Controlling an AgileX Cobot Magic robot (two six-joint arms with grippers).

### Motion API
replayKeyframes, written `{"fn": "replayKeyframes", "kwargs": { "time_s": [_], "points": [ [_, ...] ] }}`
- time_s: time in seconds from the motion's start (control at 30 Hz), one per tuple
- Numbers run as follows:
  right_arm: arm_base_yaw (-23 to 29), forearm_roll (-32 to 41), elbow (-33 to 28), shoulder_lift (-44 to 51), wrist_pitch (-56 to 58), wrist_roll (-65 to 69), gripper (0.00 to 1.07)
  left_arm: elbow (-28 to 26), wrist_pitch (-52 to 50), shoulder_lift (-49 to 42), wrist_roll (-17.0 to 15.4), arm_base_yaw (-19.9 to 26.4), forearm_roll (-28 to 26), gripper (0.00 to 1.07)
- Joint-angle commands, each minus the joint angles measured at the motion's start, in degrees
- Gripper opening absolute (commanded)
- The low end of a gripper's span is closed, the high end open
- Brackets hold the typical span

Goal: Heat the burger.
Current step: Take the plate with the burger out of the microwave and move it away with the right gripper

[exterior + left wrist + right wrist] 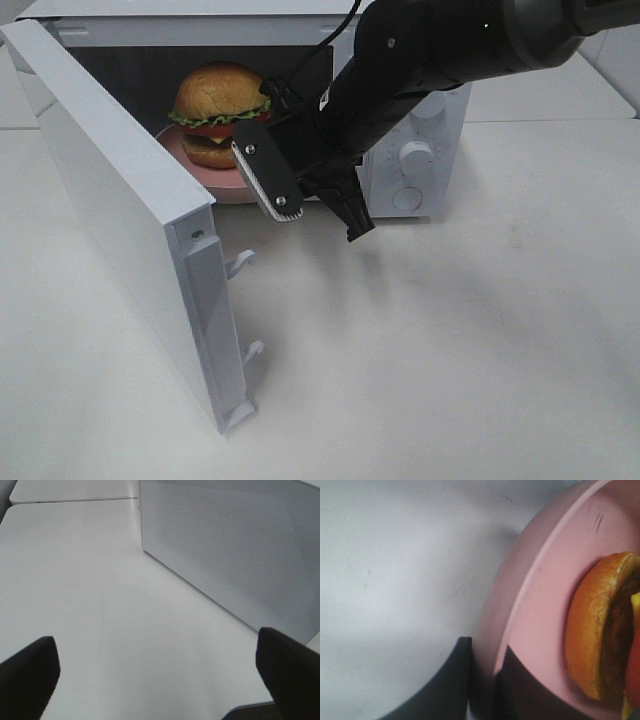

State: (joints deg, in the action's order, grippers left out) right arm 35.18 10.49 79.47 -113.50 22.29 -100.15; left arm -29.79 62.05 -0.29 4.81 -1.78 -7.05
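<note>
The right gripper (pixel 482 680) is nearly closed, its two dark fingers (pixel 445 690) pinching the rim of the pink plate (pixel 540 630): one finger lies under the rim and the other on top of it. In the high view this gripper (pixel 320 215) reaches across from the right to the mouth of the microwave (pixel 420 150), a toothed pad (pixel 268 175) facing down and to the left at the plate's rim.

The left gripper (pixel 160 680) stands spread wide with nothing between its fingers (pixel 27 675); it hangs over the bare white table (pixel 75 580), beside the outer face of the microwave door (pixel 240 545).

The burger (pixel 215 112) sits on the plate inside the microwave, towards the left of the chamber. The door (pixel 120 220) is swung fully open to the left, with its latch hooks (pixel 240 262) showing on the near edge.

Only the high view shows the whole burger, with bun, lettuce and tomato, the open chamber, and the round knobs (pixel 415 155) on the right panel. The right wrist view alone shows the grip on the rim up close, with just the lower bun (pixel 595 630), the patty and bits of cheese and tomato at the edge. The left wrist view alone shows the door's dotted outer face; the left gripper does not appear in the high view.
</note>
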Motion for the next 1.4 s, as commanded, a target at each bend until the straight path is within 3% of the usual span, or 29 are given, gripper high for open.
{"fn": "replayKeyframes", "kwargs": {
  "time_s": [0.03, 1.0, 1.4],
  "points": [
    [-0.3, 0.7, -1.1, 2.8, -4.1, -0.9, 0.0, 0.2, -0.7, -0.4, 0.1, 0.2, -0.6, 1.0],
    [-0.3, 0.7, -22.6, 18.7, -8.3, -1.5, 0.0, 0.2, -0.7, -0.4, 0.1, 0.2, -0.6, 1.0],
    [-0.3, -0.2, -32.0, 29.3, -7.4, 0.7, 0.0, 0.2, -0.7, -0.4, 0.1, 0.2, -0.6, 1.0]
  ]
}}
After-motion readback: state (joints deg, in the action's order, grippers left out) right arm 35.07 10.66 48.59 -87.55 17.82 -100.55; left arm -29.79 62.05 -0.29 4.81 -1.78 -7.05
